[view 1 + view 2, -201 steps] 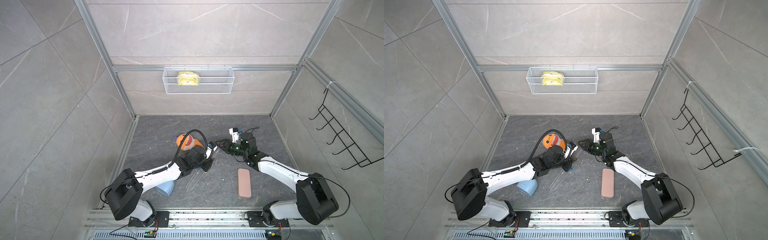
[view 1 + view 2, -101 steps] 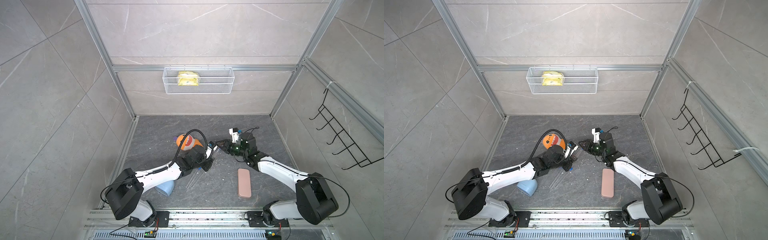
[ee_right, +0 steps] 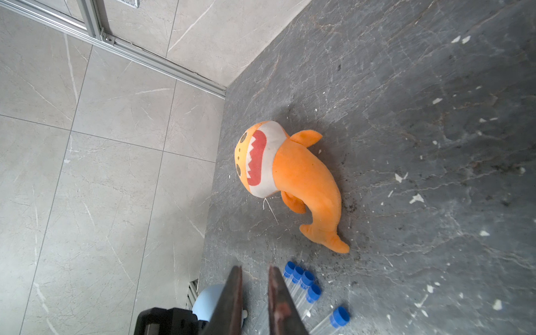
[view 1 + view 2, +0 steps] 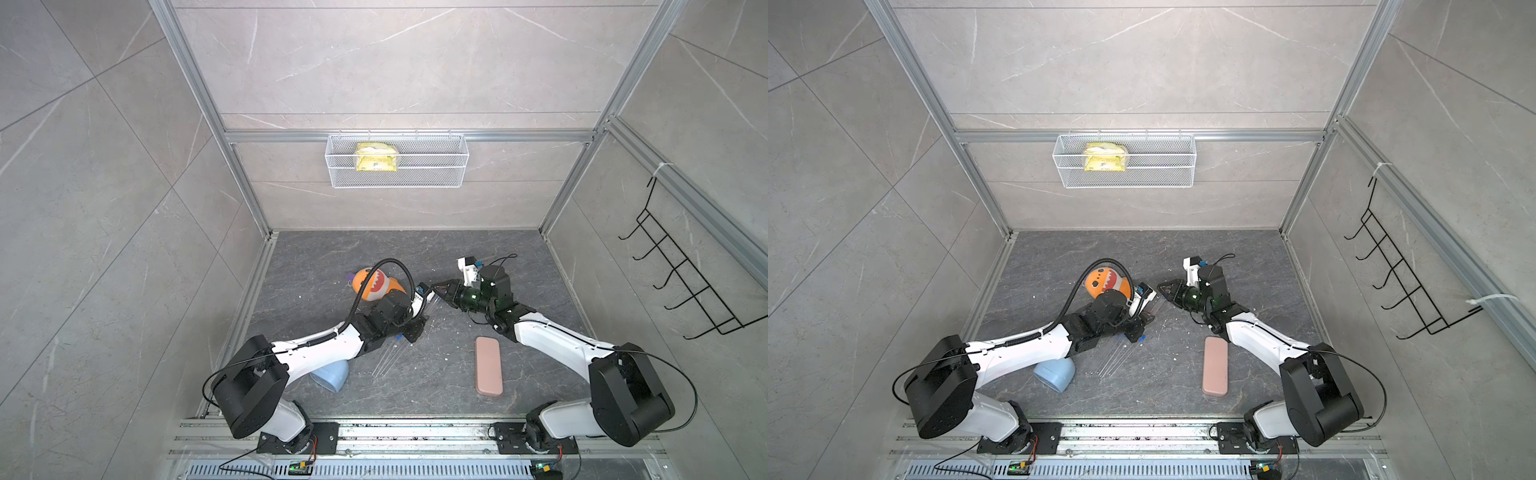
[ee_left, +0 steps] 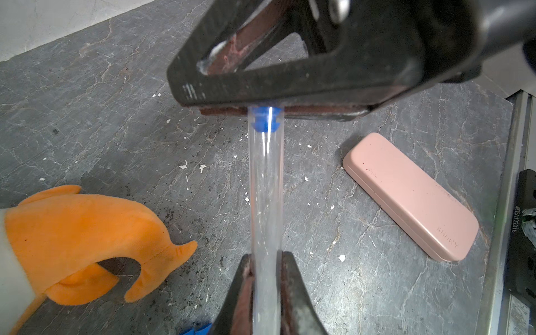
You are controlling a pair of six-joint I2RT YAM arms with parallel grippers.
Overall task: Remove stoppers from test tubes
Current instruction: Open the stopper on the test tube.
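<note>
The right end effector (image 5: 269, 109) is just closing on the blue stopper (image 5: 265, 121).
The left end effector (image 5: 266, 261) clamps the clear tube (image 5: 265, 188), held off the counter (image 5: 116, 116). The stopper is not yet out of the tube's mouth, so a straight pull apart looks next.

Six blue stoppers (image 3: 307, 278) by my count: five capping the tubes (image 3: 321, 327) lying on the worktop (image 3: 406, 145), and a sixth stopper (image 5: 266, 119) in the one raised tube (image 5: 265, 188), which makes six tubes as well. Singles now: one orange plush shark (image 3: 304, 179), one pink case (image 5: 412, 197), one pale blue cup (image 4: 330, 374), and one wire basket (image 4: 436, 168) with one yellow packet (image 4: 376, 157) in it. The left pincer (image 5: 266, 256) and the right pincer (image 3: 254, 268) make two, and the white crumbs (image 5: 342, 257) are too many to count.
</note>
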